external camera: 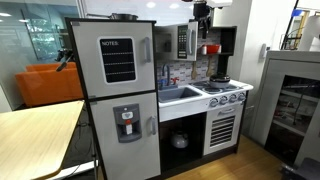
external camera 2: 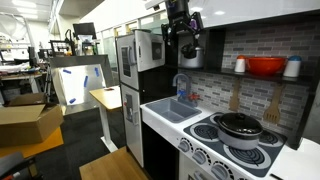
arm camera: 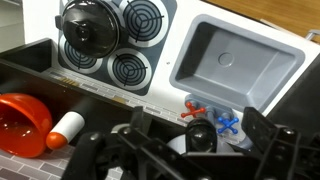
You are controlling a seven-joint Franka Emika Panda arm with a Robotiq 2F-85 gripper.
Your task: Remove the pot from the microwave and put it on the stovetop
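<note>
The microwave [external camera: 184, 42] [external camera 2: 134, 55] sits above the sink beside the fridge, and its dark windowed door stands open. The pot is visible on the stove. The stovetop [external camera: 226, 92] [external camera 2: 262, 158] [arm camera: 140, 20] has black burners. A black lidded pan [external camera 2: 238, 125] [arm camera: 88, 26] rests on one burner. My gripper [external camera: 203, 24] [external camera 2: 187, 50] [arm camera: 200, 140] is open and empty. It hangs high over the faucet, between the microwave and the shelf, with its fingers pointing down.
The grey sink [arm camera: 235, 60] [external camera 2: 172, 109] lies below the gripper, with red and blue tap knobs [arm camera: 215, 115]. A red bowl [external camera 2: 265, 67] [arm camera: 20, 122] and a small white bottle [arm camera: 66, 128] stand on the shelf above the stove. The tall grey fridge [external camera: 115, 90] stands beside the sink.
</note>
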